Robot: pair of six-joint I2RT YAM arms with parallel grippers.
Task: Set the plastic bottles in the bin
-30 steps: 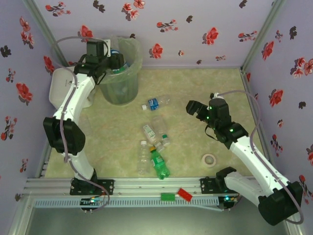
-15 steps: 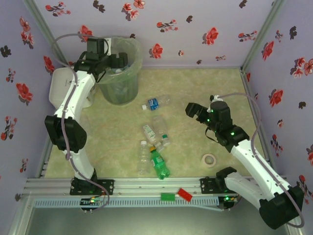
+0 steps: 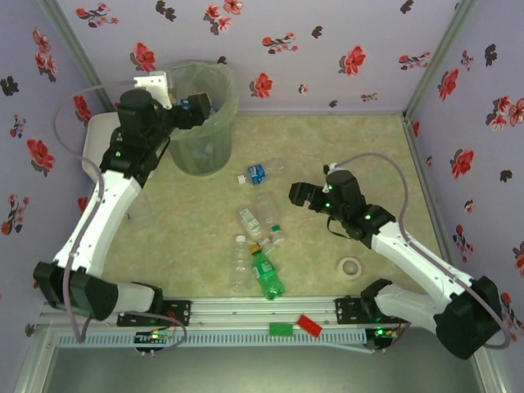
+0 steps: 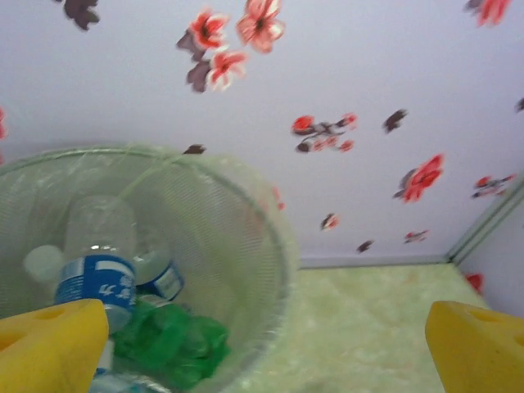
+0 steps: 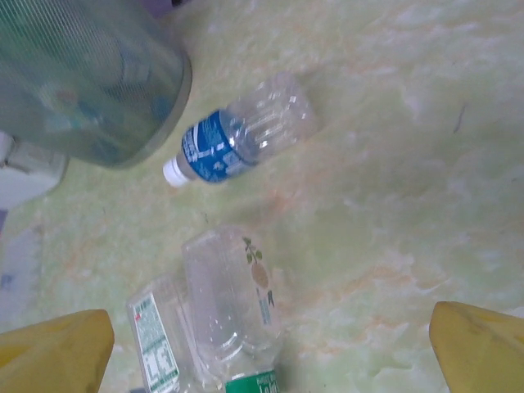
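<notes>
Overhead view: the bin (image 3: 221, 78) stood in the far left corner of the table (image 3: 352, 147), just beside a white box (image 3: 100, 147) at the left edge. The left gripper (image 3: 195, 106) hung over the left part of the bin's mouth, jaws spread wide with nothing between them. Its wrist view showed the yellow pads (image 4: 49, 344) at the lower corners and, inside the bin, a blue-labelled clear bottle (image 4: 97, 274) resting above some green plastic (image 4: 172, 344) too blurred to make out. The right gripper (image 3: 301, 195), likewise wide open and empty, hovered over the middle of the table. On the table, a capped blue-label bottle (image 5: 237, 139) lay on its side near the bin's base, its white cap pointing towards the bin. Closer to the near edge, a green-capped clear bottle (image 5: 233, 299) and a white-label bottle (image 5: 160, 344) lay side by side, touching. Nearer still to that edge were a large green bottle (image 3: 267, 274) and a slim clear bottle (image 3: 239, 264) just beside it. A tape roll (image 3: 352, 267) lay well apart from the bottles, towards the near right corner.
</notes>
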